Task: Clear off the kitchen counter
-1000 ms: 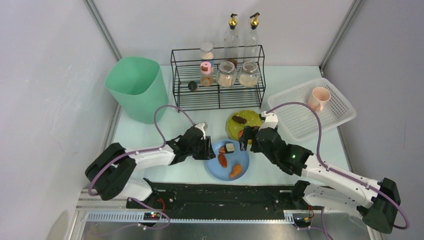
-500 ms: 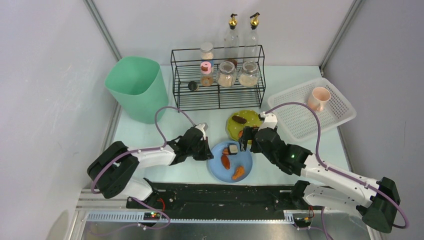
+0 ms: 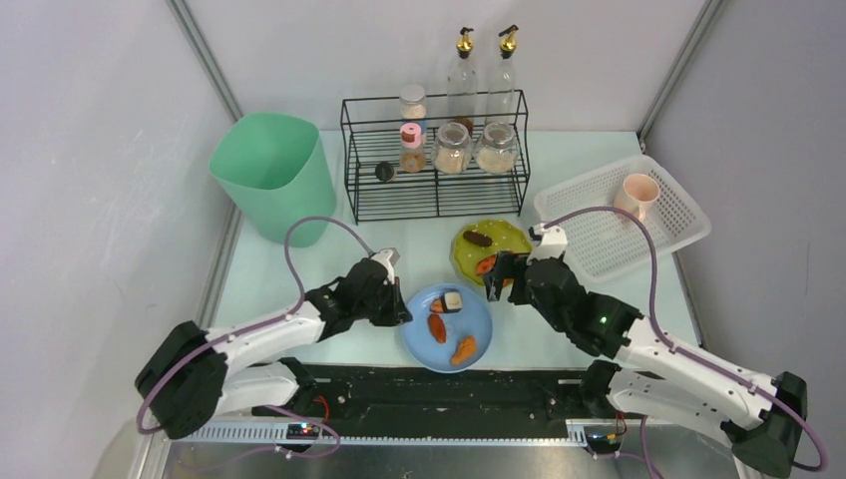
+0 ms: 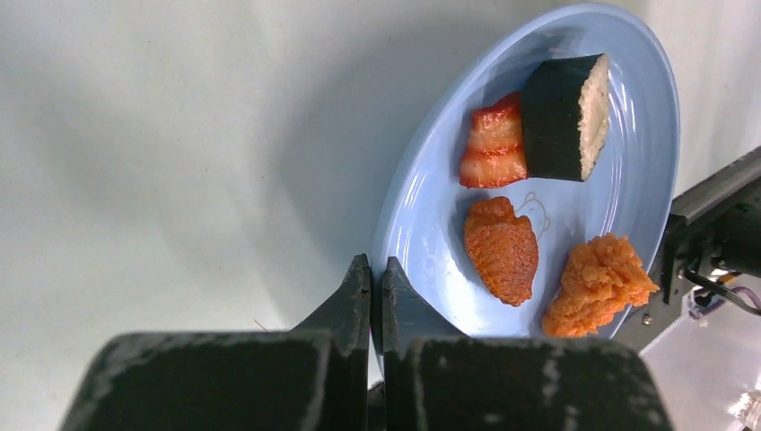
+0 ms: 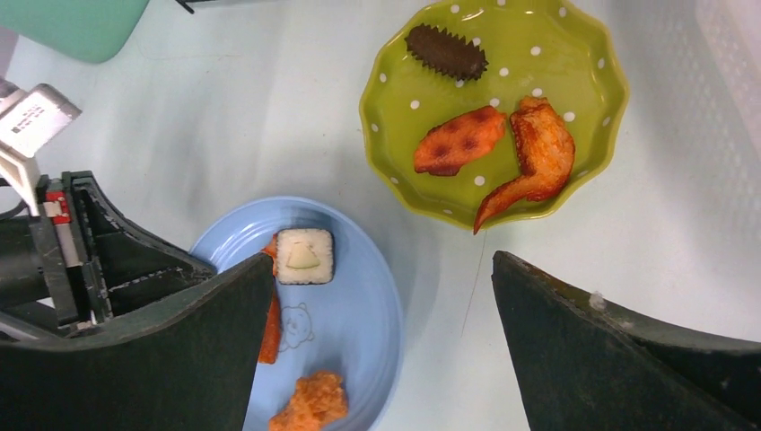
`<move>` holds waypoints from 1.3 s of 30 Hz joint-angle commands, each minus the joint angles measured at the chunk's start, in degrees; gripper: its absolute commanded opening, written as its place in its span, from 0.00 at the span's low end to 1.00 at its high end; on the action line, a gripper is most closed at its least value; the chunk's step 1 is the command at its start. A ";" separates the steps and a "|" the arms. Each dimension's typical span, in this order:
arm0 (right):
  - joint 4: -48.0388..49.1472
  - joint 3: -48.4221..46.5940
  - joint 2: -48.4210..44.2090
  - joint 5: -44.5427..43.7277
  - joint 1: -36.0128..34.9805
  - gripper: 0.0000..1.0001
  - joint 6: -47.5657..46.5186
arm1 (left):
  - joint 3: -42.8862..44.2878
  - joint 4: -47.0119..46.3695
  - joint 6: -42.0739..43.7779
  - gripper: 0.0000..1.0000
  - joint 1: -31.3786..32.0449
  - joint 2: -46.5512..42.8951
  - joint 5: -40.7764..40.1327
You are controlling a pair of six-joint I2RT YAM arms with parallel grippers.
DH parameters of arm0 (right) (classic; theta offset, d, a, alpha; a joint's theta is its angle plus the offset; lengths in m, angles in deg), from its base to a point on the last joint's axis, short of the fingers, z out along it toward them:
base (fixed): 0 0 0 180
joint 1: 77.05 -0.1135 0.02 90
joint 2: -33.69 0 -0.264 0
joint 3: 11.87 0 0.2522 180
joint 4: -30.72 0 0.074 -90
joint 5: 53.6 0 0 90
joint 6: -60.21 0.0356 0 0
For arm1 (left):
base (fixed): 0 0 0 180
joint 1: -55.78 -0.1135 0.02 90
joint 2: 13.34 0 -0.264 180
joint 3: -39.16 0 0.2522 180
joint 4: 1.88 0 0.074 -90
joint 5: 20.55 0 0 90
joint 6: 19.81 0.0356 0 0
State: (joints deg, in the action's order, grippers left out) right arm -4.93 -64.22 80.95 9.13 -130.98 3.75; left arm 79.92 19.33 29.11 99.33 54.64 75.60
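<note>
A blue plate (image 3: 469,319) (image 4: 628,180) (image 5: 359,305) with a sushi roll (image 3: 454,299) (image 4: 565,117) and several orange fried pieces lies on the kitchen counter (image 3: 289,264) near its front edge. My left gripper (image 3: 399,305) (image 4: 377,265) is shut on the plate's left rim, one finger above it and one below. A green dotted plate (image 3: 507,234) (image 5: 538,54) with a chicken wing and two other pieces sits just behind. My right gripper (image 3: 498,280) (image 5: 381,260) hangs open between the two plates, holding nothing.
A mint green bin (image 3: 274,175) stands at the back left. The black wire rack (image 3: 434,165) holds spice jars, with two oil bottles behind it. A white slatted basket (image 3: 599,235) with a pink cup (image 3: 636,195) sits at the right.
My left gripper has shut on the blue plate's rim and drawn the plate left and toward the near edge. The right gripper has shifted slightly and stays open.
</note>
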 commanded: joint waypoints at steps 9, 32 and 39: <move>-5.14 -1.83 -9.73 -4.02 1.18 0.94 -3.64 | 11.28 9.05 -1.27 0.00 -1.66 -12.68 0.97; -8.31 -7.11 -6.00 -1.28 2.61 0.93 -3.77 | 46.59 28.10 5.04 0.00 -30.23 -5.32 5.20; -6.03 -7.11 -3.23 1.51 2.52 0.93 -4.23 | 55.95 30.57 3.94 0.00 -41.25 -0.14 8.38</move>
State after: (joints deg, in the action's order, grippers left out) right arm -14.29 -69.38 76.91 8.65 -128.51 -0.27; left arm 129.21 51.17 34.23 62.92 53.22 79.29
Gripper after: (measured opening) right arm 0.936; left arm 0.022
